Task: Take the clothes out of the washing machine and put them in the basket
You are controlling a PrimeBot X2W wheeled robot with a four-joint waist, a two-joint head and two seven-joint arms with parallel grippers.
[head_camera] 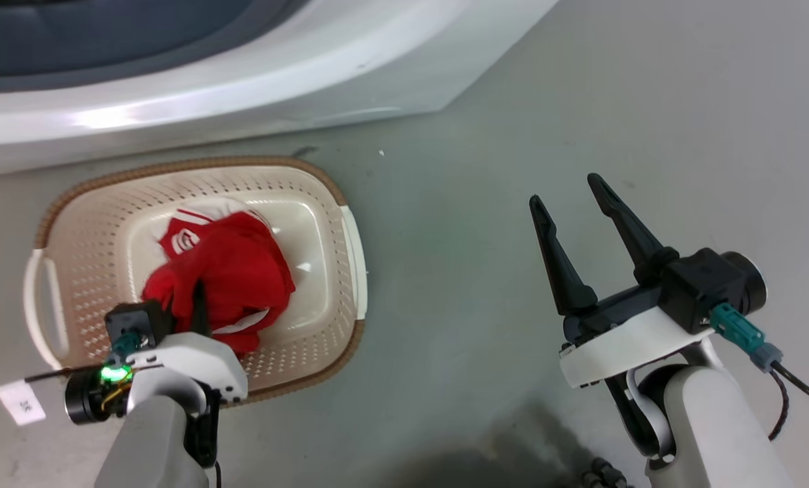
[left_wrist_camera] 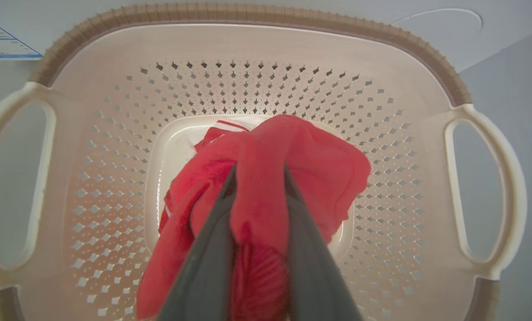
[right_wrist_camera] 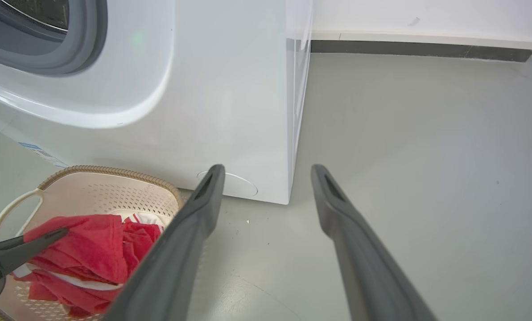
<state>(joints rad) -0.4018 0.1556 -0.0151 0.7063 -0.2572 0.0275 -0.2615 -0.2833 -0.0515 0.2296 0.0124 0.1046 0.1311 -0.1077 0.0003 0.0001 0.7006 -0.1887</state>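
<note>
The clothes (head_camera: 241,271), a bright red garment with white striped trim, hang bunched in the cream basket (head_camera: 173,166) on the floor in front of the washing machine (head_camera: 241,88). My left gripper (head_camera: 197,293) reaches down over the basket's near end. In the left wrist view it (left_wrist_camera: 260,171) is shut on a fold of the clothes (left_wrist_camera: 328,178), with the basket's perforated wall (left_wrist_camera: 114,156) below. My right gripper (head_camera: 564,190) is open over bare floor to the basket's right. The right wrist view shows that gripper (right_wrist_camera: 267,171) holding nothing, the clothes (right_wrist_camera: 92,245) held by the left gripper (right_wrist_camera: 43,236), and the basket's brown rim (right_wrist_camera: 114,171).
The washing machine's white front (right_wrist_camera: 230,89) and grey porthole rim (right_wrist_camera: 47,58) stand close behind the basket. Grey floor (right_wrist_camera: 426,178) stretches right to a wall with a dark skirting (right_wrist_camera: 426,48). A paper tag (head_camera: 21,403) hangs on the left arm's cable.
</note>
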